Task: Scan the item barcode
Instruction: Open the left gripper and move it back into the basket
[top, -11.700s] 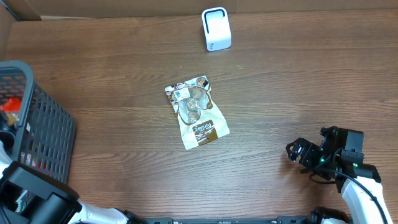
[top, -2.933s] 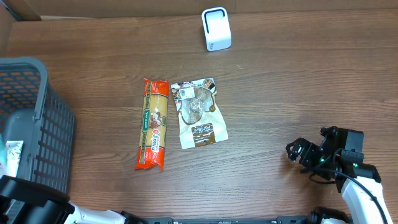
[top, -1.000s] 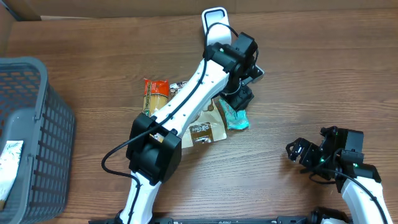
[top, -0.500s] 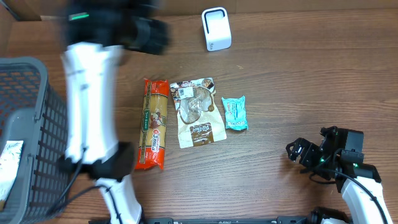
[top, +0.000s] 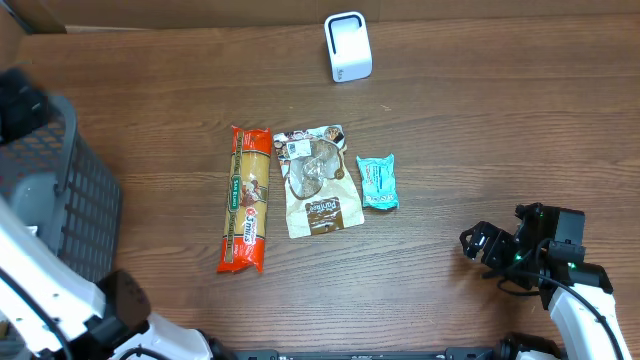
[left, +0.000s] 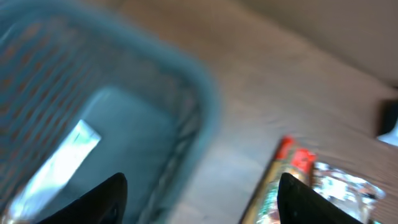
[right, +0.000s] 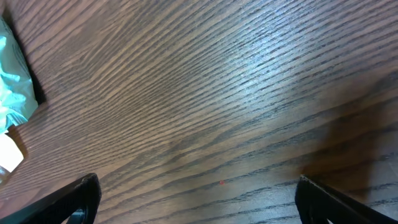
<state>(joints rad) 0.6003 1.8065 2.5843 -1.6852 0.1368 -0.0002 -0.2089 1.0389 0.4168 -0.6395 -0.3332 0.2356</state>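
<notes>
Currently three items lie in a row mid-frame on the table (top: 480, 130): a red pasta packet (top: 246, 198) on the left, a clear snack pouch (top: 316, 180) just beside it in the middle, and a teal packet (top: 378, 182) on the right, slightly apart. The white scanner (top: 348, 46) stands top centre, well apart from them. A grey basket (top: 85, 200) sits at the left edge, with the left arm (top: 40, 290) motion-blurred over it. The left gripper (left: 203, 186) is above the basket rim; its wrist view is badly blurred, fingers spread, nothing between them. The right gripper (top: 480, 243) sits lower right, jaws wide apart, empty.
</notes>
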